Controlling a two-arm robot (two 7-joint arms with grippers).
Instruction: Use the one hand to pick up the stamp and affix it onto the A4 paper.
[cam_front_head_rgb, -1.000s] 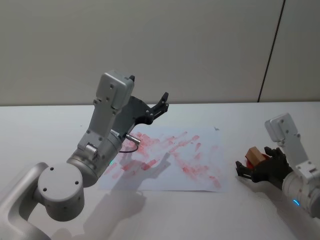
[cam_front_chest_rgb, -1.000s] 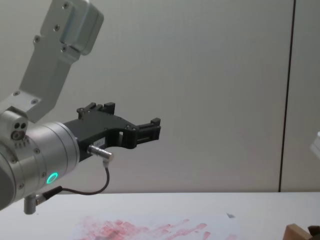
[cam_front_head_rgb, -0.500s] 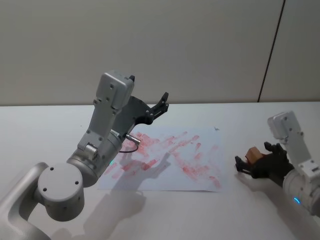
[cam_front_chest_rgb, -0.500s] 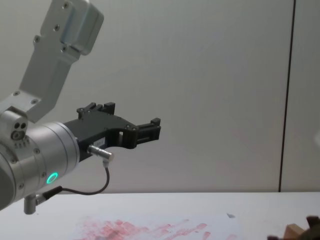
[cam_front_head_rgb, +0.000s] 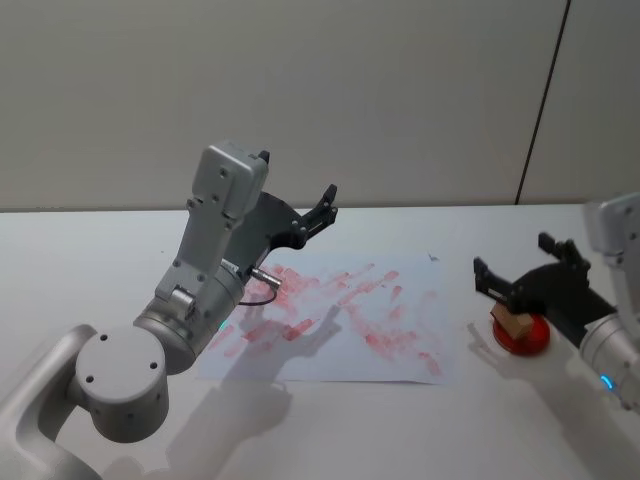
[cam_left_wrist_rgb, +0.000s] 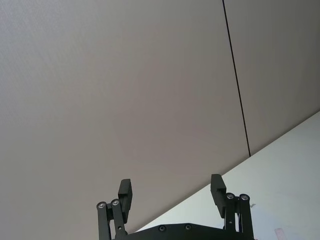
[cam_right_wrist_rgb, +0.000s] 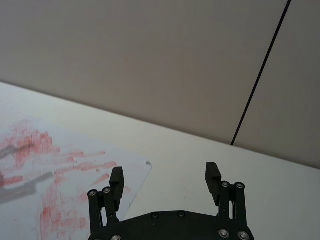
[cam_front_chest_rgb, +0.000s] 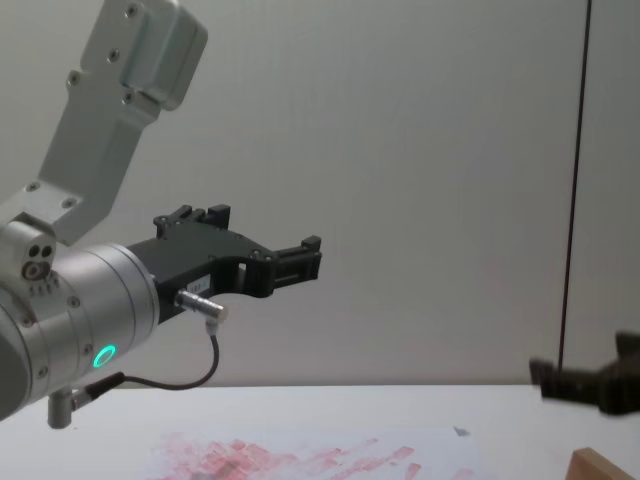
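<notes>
The stamp (cam_front_head_rgb: 516, 323) sits on a red ink pad (cam_front_head_rgb: 522, 335) near the bench's (cam_front_head_rgb: 90, 250) right edge, just right of the A4 paper (cam_front_head_rgb: 340, 320). Above it hangs the right pincer (cam_front_head_rgb: 518, 270), fingers apart, empty. The left pincer (cam_front_head_rgb: 326, 203), also apart, is raised over the paper's far left corner.

One stamp (cam_front_head_rgb: 516, 323) – one red ink pad (cam_front_head_rgb: 524, 337) – one A4 paper (cam_front_head_rgb: 340, 320) – two grippers: left (cam_front_head_rgb: 327, 200), right (cam_front_head_rgb: 517, 270).

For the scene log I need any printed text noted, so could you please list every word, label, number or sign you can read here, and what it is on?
None can be read.
The A4 paper carries only smeared red ink prints, no legible characters.
A small pale label on the left gripper body is too small to read.
The stamp shows no marking.
</notes>
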